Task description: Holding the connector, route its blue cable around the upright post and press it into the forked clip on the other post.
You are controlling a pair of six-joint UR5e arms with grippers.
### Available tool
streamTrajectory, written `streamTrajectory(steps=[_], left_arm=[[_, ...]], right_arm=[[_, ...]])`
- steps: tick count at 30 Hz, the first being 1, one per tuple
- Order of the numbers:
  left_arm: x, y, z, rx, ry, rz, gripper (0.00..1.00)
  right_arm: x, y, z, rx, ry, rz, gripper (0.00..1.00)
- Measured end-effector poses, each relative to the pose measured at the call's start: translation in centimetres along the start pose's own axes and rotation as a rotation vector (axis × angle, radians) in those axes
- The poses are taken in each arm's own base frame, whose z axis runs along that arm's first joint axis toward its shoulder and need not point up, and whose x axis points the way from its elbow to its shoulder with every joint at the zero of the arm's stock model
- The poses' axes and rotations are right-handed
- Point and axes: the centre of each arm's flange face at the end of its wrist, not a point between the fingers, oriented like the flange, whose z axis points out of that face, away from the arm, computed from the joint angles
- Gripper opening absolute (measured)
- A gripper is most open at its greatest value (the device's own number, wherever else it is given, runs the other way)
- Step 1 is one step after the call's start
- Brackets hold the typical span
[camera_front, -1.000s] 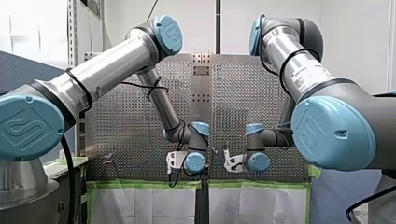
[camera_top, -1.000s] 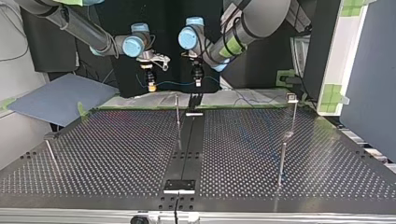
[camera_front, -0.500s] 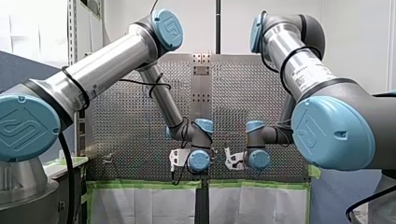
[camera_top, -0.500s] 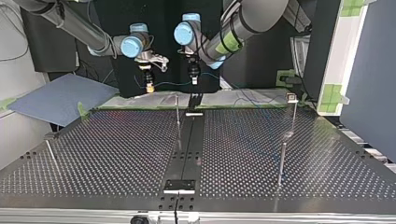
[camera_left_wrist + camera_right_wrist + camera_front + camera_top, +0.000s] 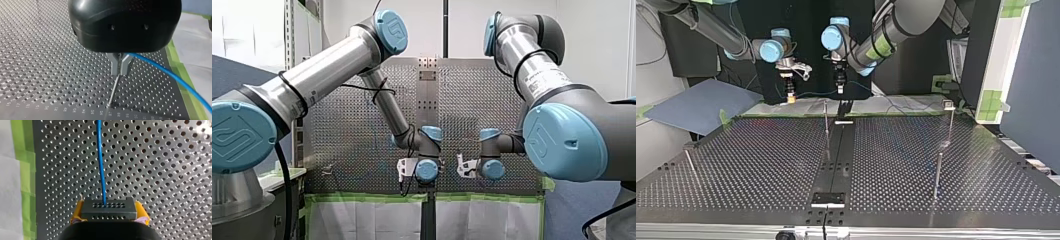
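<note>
So, my right gripper (image 5: 110, 213) has its yellow pads clamped on either side of the dark connector (image 5: 109, 206), a firm hold. The blue cable (image 5: 100, 157) runs straight out of the connector's face above the perforated table (image 5: 162, 170), and green tape (image 5: 23, 170) lines the table's edge beside it. Over to my left gripper (image 5: 119, 71): its metal fingers (image 5: 114, 65) are pinched almost together. The cable comes out from between them and sweeps away to one side. Just ahead of those fingertips a thin post (image 5: 114, 87) shows, its foot on the table. In the top view both grippers hang side by side near the table's far edge, apart, with the cable strung between them. A second post (image 5: 950, 120) with a small head stands well off at that view's right.
</note>
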Motion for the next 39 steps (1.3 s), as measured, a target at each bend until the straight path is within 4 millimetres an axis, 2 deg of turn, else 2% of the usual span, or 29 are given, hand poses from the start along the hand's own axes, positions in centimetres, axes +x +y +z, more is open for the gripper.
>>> streamTrajectory(steps=[14, 22, 30, 39], left_arm=[[0.5, 0.8, 1.4, 0.013, 0.014, -0.039, 0.04], [2.2, 1.5, 2.6, -0.008, 0.035, -0.040, 0.04], [1.9, 1.7, 4.0, -0.016, 0.022, -0.059, 0.04], [1.8, 2.3, 4.6, -0.030, 0.023, -0.053, 0.04]], right_arm=[[-1.1, 2.5, 1.1, -0.023, 0.027, 0.016, 0.00], [-1.1, 3.5, 1.4, -0.022, 0.038, 0.018, 0.00], [-1.3, 4.0, 1.4, -0.024, 0.038, 0.020, 0.00], [-1.6, 4.7, 1.5, -0.033, 0.029, 0.022, 0.00]])
